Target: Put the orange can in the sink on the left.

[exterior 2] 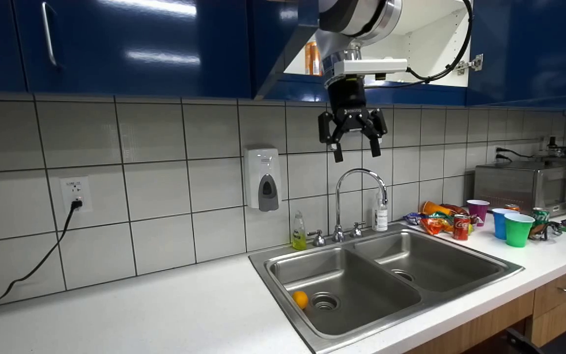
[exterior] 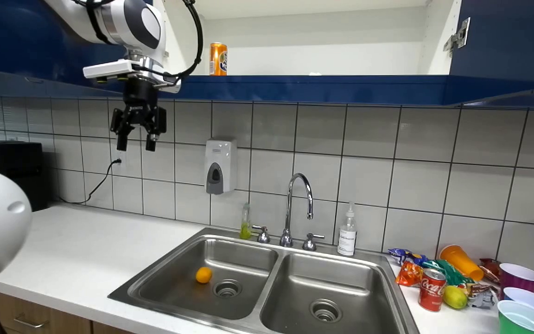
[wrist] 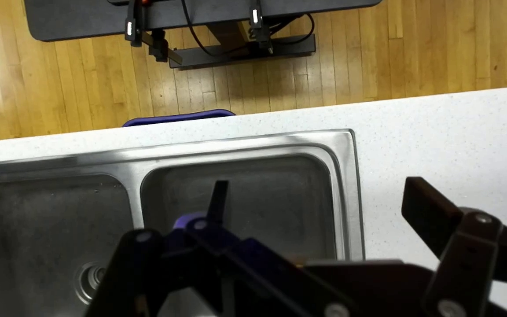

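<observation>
The orange can (exterior: 218,59) stands upright on the shelf of the open upper cabinet, near its left side wall. It also shows in an exterior view (exterior 2: 312,59), partly covered by the arm. The left sink basin (exterior: 244,257) also shows in an exterior view (exterior 2: 356,305) and in the wrist view (wrist: 275,202). My gripper (exterior: 136,144) is open and empty, pointing down, below the shelf level and apart from the can. Its fingers are spread in an exterior view (exterior 2: 356,151) and in the wrist view (wrist: 317,189). The can is out of the wrist view.
An orange ball-shaped fruit (exterior: 203,275) lies in the left basin. The faucet (exterior: 290,208) and soap dispenser (exterior: 221,167) stand behind the sink. The cabinet's blue bottom edge (exterior: 313,88) and open door (exterior 2: 283,54) are near the arm. Cups, wrappers and a red can (exterior: 432,290) sit right.
</observation>
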{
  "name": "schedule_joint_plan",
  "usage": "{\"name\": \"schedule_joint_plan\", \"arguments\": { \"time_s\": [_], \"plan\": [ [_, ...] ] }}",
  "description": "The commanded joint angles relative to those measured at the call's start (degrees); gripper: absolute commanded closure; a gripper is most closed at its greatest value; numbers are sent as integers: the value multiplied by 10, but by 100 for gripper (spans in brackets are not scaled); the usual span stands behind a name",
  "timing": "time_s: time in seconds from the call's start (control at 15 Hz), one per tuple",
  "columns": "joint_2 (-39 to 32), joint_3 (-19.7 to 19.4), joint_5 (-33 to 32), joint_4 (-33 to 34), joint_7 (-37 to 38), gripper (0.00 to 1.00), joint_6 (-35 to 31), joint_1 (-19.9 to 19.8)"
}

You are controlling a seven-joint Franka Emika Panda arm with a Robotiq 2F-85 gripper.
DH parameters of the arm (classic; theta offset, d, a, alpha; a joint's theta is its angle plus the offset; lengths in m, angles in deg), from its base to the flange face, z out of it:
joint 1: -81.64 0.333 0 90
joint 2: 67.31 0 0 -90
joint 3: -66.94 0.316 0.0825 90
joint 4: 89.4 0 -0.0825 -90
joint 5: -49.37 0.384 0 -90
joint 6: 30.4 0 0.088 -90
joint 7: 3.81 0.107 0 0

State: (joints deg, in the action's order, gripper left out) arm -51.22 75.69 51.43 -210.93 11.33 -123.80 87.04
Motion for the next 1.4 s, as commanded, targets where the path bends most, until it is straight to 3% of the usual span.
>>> {"name": "schedule_joint_plan", "arguments": {
  "time_s": [0.0,0.4,1.33],
  "plan": [
    [31,-9,-4,-15,28,0,-9,-13],
    [58,-27,-9,-27,47,0,-8,-34],
    [85,-6,-95,59,53,0,-21,-38]
  ]
}}
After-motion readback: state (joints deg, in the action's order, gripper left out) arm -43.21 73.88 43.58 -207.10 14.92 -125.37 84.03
